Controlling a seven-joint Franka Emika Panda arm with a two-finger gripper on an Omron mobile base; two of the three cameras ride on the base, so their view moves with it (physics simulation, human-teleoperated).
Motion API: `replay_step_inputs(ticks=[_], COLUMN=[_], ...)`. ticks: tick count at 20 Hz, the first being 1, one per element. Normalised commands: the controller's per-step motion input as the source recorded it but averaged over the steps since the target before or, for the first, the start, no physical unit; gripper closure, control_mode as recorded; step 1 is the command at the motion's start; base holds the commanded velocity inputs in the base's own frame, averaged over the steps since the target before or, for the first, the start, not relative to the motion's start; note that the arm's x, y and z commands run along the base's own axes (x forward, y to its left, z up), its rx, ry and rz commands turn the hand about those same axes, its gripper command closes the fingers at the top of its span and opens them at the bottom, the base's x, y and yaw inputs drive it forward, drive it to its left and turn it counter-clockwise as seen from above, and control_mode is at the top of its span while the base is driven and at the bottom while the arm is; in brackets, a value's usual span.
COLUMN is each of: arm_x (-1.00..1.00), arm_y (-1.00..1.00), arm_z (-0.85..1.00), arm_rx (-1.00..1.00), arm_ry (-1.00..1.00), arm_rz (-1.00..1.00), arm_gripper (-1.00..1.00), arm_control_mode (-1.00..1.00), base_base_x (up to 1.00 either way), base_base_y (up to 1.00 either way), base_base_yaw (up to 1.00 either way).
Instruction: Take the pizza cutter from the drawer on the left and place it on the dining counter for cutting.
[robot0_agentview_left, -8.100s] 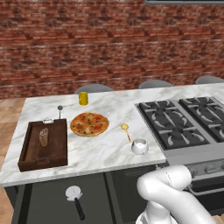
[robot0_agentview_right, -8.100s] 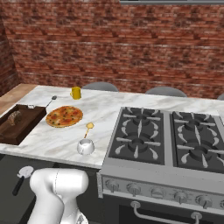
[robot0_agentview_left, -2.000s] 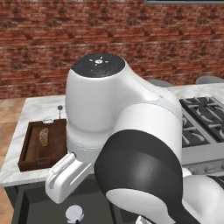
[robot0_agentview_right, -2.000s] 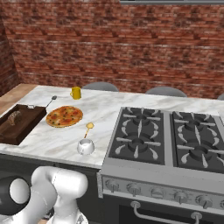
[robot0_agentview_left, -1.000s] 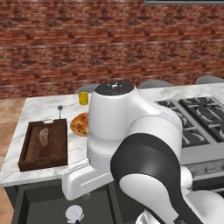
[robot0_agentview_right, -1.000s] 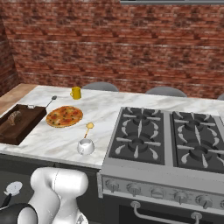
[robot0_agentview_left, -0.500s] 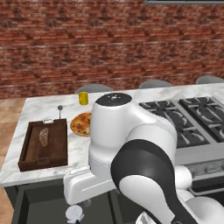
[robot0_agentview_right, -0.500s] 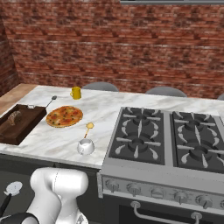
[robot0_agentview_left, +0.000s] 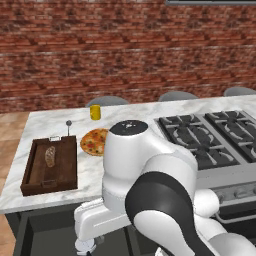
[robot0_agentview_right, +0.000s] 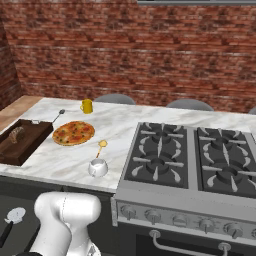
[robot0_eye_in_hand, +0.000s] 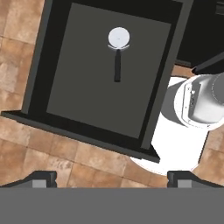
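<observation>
Lying flat on the dark floor of the open drawer (robot0_eye_in_hand: 65, 78), the pizza cutter (robot0_eye_in_hand: 118, 50) has its pale round wheel at one end and its slim black handle stretched away from it, nothing else beside it in there. From the right base view the cutter (robot0_agentview_right: 13, 219) sits low, below the edge of the dining counter (robot0_agentview_right: 65, 160). The gripper (robot0_eye_in_hand: 111, 178) hangs well above the drawer with its jaws spread wide, holding nothing, the two fingertips (robot0_eye_in_hand: 41, 178) far apart. Up on the marble sit a pizza (robot0_agentview_right: 73, 133), a brown wooden tray (robot0_agentview_left: 50, 167), a yellow mug (robot0_agentview_right: 86, 106) and a small white bowl (robot0_agentview_right: 98, 168), with the gas cooktop (robot0_agentview_right: 192, 160) alongside.
</observation>
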Motion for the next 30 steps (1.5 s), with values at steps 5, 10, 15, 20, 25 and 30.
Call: replay_step_inputs(ticks=[5, 10, 15, 20, 25, 30], arm_x=[0.02, 0.01, 0.04, 0.05, 0.05, 0.00], arm_y=[0.00, 0.00, 0.00, 0.00, 0.00, 0.00], arm_z=[-0.17, -0.16, -0.08, -0.01, -0.02, -0.09], arm_rx=[-0.01, 0.00, 0.00, 0.00, 0.00, 0.00], arm_ry=[0.00, 0.00, 0.00, 0.00, 0.00, 0.00], arm_rz=[-0.08, -0.07, -0.04, -0.01, 0.00, 0.00], arm_gripper=[-1.00, -1.00, -1.00, -1.00, -1.00, -1.00], arm_control_mode=[-1.00, -1.00, -1.00, -1.00, -1.00, -1.00], base_base_x=[0.00, 0.00, 0.00, 0.00, 0.00, 0.00], base_base_y=[0.00, 0.00, 0.00, 0.00, 0.00, 0.00], base_base_yaw=[0.00, 0.00, 0.00, 0.00, 0.00, 0.00])
